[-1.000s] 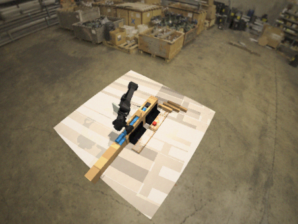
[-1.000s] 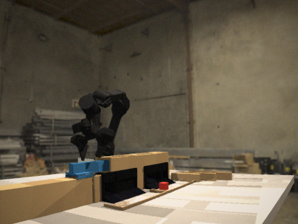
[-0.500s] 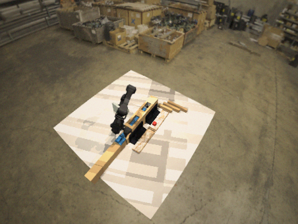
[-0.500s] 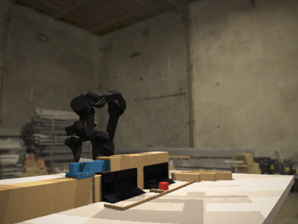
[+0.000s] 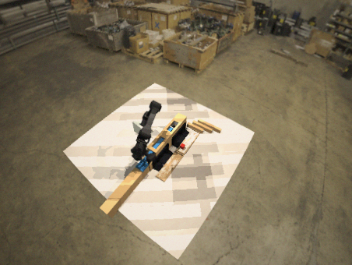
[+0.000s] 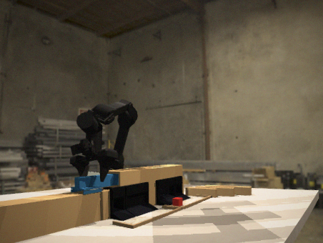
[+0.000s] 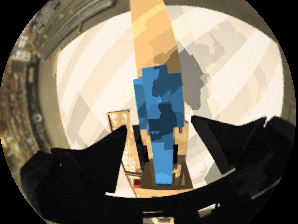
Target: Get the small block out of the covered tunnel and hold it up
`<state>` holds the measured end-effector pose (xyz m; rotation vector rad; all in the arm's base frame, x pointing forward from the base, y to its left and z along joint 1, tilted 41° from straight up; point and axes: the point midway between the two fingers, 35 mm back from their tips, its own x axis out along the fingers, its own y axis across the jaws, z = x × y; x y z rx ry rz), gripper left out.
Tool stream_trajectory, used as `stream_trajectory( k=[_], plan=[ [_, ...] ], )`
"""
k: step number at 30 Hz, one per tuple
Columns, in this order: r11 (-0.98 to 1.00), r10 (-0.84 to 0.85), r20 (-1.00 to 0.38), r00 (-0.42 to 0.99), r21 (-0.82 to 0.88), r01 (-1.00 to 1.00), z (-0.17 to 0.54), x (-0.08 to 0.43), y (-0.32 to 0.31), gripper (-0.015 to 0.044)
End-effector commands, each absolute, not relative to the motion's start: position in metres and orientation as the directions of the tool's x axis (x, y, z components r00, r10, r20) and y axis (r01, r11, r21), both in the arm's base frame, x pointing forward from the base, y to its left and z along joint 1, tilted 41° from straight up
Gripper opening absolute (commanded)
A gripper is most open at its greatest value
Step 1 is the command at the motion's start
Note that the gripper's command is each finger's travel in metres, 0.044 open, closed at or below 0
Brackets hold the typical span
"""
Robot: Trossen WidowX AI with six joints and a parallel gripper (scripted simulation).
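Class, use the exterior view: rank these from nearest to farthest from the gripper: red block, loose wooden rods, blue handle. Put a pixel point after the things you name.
1. Blue handle (image 5: 142,164) (image 6: 93,181) (image 7: 162,95): directly below the gripper (image 6: 93,176) (image 7: 160,123).
2. Red block (image 5: 182,146) (image 6: 177,201) (image 7: 137,183): on the ledge in front of the tunnel.
3. Loose wooden rods (image 5: 209,125) (image 6: 224,191): beyond the tunnel's far end.

black arm, chunky rounded joints, slimmer straight links; black claw, tapering wedge-shaped fingers.

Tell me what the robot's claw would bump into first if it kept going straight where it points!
Probably the blue handle piece just below, though its open fingers might slip down around it.
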<state>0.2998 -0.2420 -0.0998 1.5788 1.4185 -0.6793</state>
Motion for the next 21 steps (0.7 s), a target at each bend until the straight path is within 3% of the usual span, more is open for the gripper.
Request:
stream_trajectory(
  k=[1, 2, 16, 19, 21],
  plan=[
    [0.037, 0.488, -0.85, 0.199, 0.248, 0.968, -0.1046, 0.2998, -0.2376, 0.044],
    [0.037, 0.488, -0.85, 0.199, 0.248, 0.968, -0.1058, 0.2997, -0.2365, 0.044],
    [0.041, 0.485, -0.852, 0.198, 0.248, 0.968, -0.1023, 0.2997, -0.2398, 0.0072],
    [0.041, 0.485, -0.852, 0.198, 0.248, 0.968, -0.1023, 0.2997, -0.2398, 0.0052],
    [0.041, 0.486, -0.852, 0.198, 0.248, 0.968, -0.1014, 0.2996, -0.2386, 0.0]
  ],
)
